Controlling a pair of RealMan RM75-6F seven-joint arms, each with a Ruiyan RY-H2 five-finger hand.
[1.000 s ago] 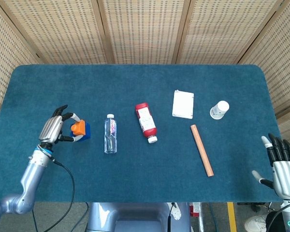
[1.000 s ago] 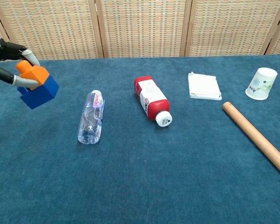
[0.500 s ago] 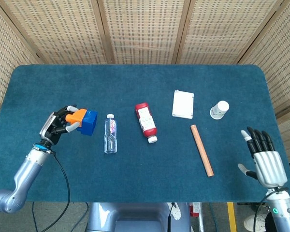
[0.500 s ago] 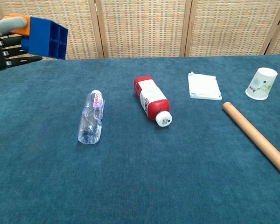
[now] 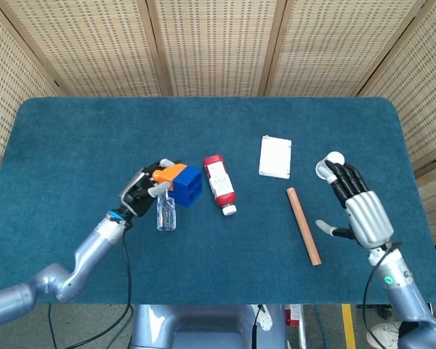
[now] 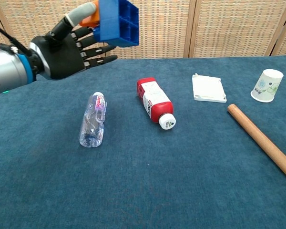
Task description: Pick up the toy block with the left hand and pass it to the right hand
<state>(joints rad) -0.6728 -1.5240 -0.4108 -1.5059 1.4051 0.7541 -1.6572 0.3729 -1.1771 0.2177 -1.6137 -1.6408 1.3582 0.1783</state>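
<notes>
The left hand [image 5: 142,193] grips the toy block [image 5: 183,184] by its orange end, held above the surface just left of its centre. The blue body looks light, rigid and smooth, with flat sides free for taking. The right hand [image 5: 360,209] moves inward empty, fingers spread, near the paper cup.

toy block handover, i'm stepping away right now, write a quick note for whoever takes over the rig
Left hand: holds the toy block lifted clear of the table, above the clear water bottle and just left of the red bottle.
Right hand: open, fingers spread, holding nothing, raised over the right side of the table near the wooden stick and paper cup.
Done: the block is picked up with the left hand.
Left: bring the two hands together across the wide gap between them, let the right hand grip the block, then release with the left.
</notes>
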